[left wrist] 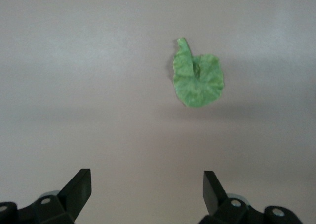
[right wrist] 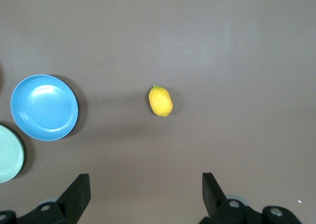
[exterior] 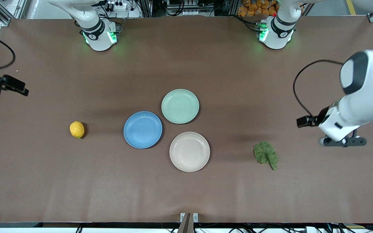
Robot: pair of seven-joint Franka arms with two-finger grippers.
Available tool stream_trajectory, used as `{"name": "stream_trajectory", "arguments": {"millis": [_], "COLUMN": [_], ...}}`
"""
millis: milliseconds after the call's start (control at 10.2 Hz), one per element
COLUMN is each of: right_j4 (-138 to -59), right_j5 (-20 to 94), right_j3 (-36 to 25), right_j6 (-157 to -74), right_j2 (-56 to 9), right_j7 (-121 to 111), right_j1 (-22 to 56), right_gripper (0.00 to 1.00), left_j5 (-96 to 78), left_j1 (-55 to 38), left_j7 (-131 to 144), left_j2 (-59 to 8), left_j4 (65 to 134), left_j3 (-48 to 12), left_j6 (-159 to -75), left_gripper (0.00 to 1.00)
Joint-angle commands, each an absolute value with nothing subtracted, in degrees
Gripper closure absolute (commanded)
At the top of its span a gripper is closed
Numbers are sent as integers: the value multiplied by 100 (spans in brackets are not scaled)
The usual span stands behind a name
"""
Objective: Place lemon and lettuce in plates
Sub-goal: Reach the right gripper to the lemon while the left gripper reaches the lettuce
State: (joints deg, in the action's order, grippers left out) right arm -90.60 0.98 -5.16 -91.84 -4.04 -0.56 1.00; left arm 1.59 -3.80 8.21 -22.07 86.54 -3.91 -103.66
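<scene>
The lemon [exterior: 77,129] lies on the table, toward the right arm's end from the blue plate [exterior: 142,129]. The cream-white plate [exterior: 189,151] sits beside the blue one, nearer the front camera. Both plates are empty. The lettuce [exterior: 265,154] lies flat, toward the left arm's end from the cream plate. My left gripper [left wrist: 147,182] is open and empty, up over bare table beside the lettuce [left wrist: 198,78]; it also shows in the front view [exterior: 342,141]. My right gripper [right wrist: 146,184] is open and empty, high over the table's end, apart from the lemon [right wrist: 160,101] and the blue plate [right wrist: 44,107].
An empty pale green plate [exterior: 180,106] sits next to the blue and cream plates, farther from the front camera. The three plates nearly touch in the middle of the brown table [exterior: 270,200]. The arm bases stand along the table's edge.
</scene>
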Motion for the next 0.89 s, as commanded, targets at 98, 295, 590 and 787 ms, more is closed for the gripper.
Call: {"name": "stream_trajectory", "arguments": {"millis": [98, 295, 590, 787], "right_j4": [-10105, -10440, -11037, -11389], "right_j5": [35, 35, 44, 35], "right_j3": [-431, -422, -422, -422], "right_j6": [-10280, -10677, -11485, -12073], "right_j2": [-439, -641, -931, -1150], "right_j7": [-35, -35, -35, -53], "right_j1": [9, 35, 9, 35], "right_gripper": [0, 0, 0, 0], "left_j5": [132, 141, 193, 193], "left_j1": [-466, -597, -826, -817], "left_j7": [1299, 1633, 2135, 2145], "left_j2": [-2750, -3162, -3699, -3849], "left_j4": [8473, 8473, 8473, 8464], "left_j3": [-387, -387, -378, -378], "left_j6": [-10862, -11414, -12048, -12382], "left_gripper": [0, 0, 0, 0]}}
